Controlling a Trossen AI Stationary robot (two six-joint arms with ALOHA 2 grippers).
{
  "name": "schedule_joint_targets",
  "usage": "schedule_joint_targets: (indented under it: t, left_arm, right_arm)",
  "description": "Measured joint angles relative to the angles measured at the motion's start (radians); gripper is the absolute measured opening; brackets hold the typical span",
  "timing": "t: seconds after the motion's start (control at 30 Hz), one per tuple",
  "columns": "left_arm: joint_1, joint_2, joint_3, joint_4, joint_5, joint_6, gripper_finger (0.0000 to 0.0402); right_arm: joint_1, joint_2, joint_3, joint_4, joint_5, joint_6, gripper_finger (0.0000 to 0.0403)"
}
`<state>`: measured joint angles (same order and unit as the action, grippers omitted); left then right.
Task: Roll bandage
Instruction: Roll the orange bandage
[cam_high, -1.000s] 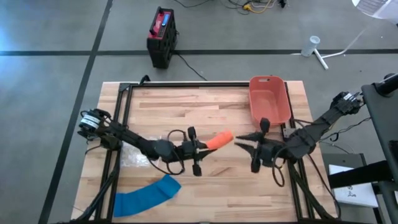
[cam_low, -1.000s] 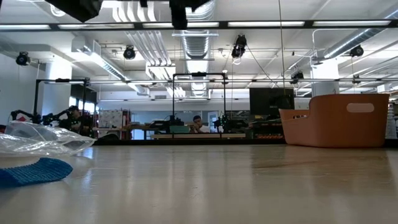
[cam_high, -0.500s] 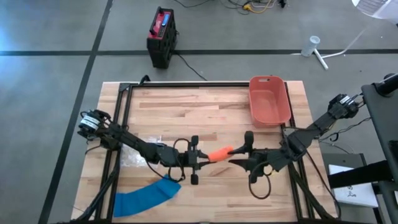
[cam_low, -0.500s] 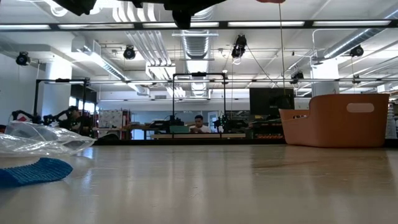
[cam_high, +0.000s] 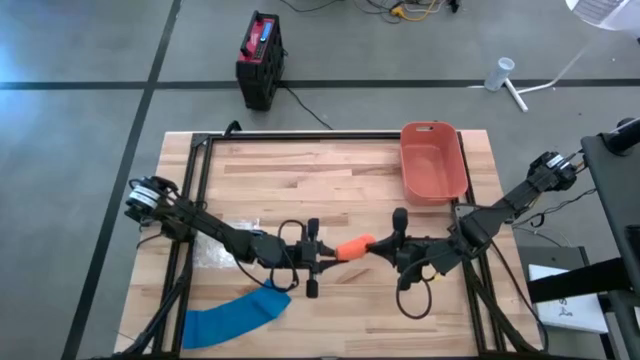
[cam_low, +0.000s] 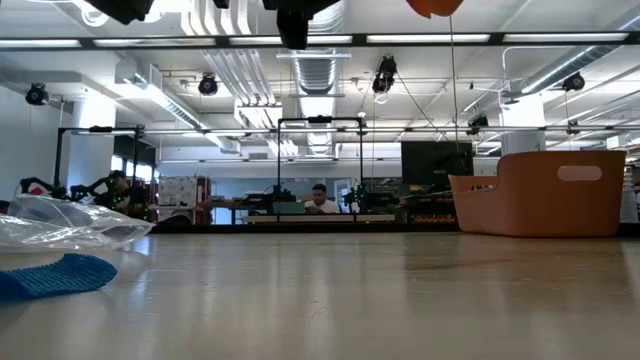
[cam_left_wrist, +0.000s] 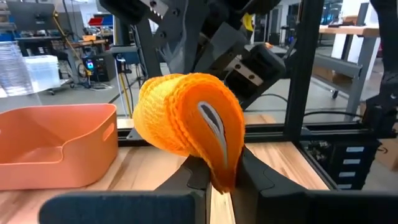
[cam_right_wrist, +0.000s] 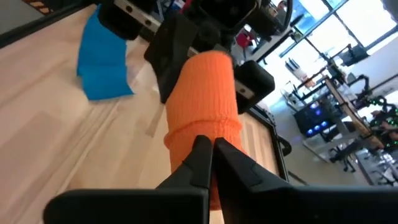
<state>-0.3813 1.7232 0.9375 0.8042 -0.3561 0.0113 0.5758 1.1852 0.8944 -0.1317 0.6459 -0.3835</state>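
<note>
We are holding the orange bandage roll (cam_high: 354, 246) above the table (cam_high: 340, 170), well short of the pink bin (cam_high: 434, 162), our left pincer (cam_high: 325, 251) clamped on one end and our right pincer (cam_high: 381, 245) pinched shut on the other. Pulling apart risks slipping the soft weave from either grip or unravelling it. A second ago our right pincer was standing open beside the roll; now it is gripping. The blue bandage (cam_high: 234, 314) is lying where it was.

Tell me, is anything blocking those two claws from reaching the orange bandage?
Nothing visible does. The left gripper and right gripper are each shut on an end of the orange bandage, held above the table. The blue bandage lies apart.
</note>
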Motion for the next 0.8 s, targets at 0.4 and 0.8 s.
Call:
schedule_joint_targets:
  t: [0.4,0.8]
  left_arm:
    - [-0.003,-0.025,-0.002,0.011,0.007,0.006,0.002]
    - [-0.003,-0.026,-0.004,-0.042,0.006,0.132,0.0008]
  right_arm:
    - [0.058,-0.065,0.079,-0.269,0.012,0.172,0.0]
    - [0.073,-0.071,0.11,-0.192,0.012,0.222,0.0047]
